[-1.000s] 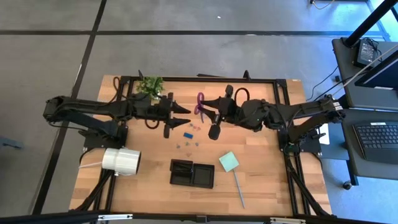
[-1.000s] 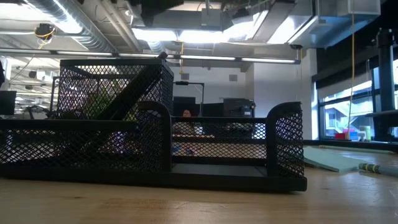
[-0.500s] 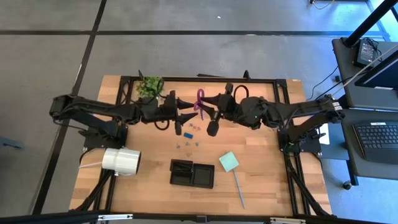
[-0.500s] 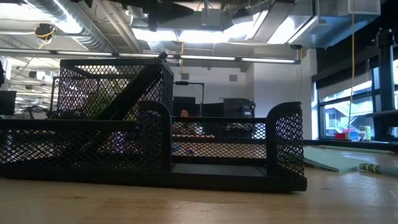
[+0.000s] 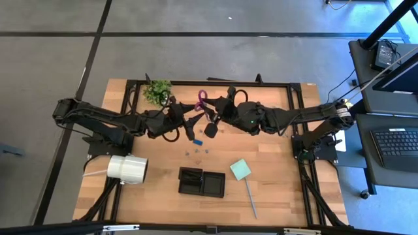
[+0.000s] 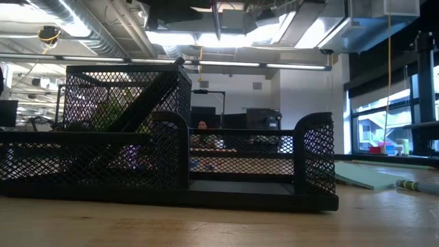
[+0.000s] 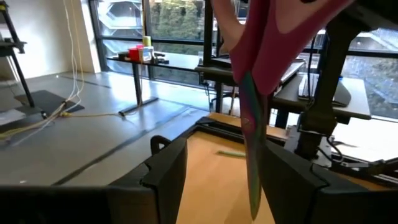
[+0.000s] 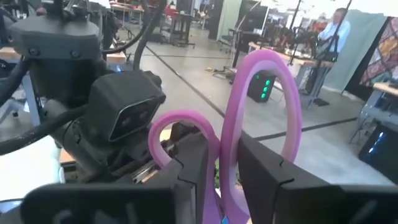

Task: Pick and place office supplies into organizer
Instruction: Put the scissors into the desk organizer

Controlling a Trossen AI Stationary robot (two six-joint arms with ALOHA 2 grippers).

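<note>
Scissors (image 8: 239, 124) clamped in right gripper (image 8: 221, 171); blade between parted left gripper (image 7: 217, 171) fingers, contact unclear.

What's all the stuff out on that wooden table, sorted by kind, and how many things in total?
Scissors: 1
Sticky-note pad: 1
Grey stick: 1
Black tray: 1
White roll: 1
Green plant: 1
Blue block: 1
Small clips: a cluster too small to count
Total: 7, plus the clips

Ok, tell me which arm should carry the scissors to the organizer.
Right, probably. The right gripper is shut on the scissors at the handle loops. The left gripper stands open around the blades, gripping nothing. The organizer lies nearer the table's front edge, about midway between both arms.
</note>
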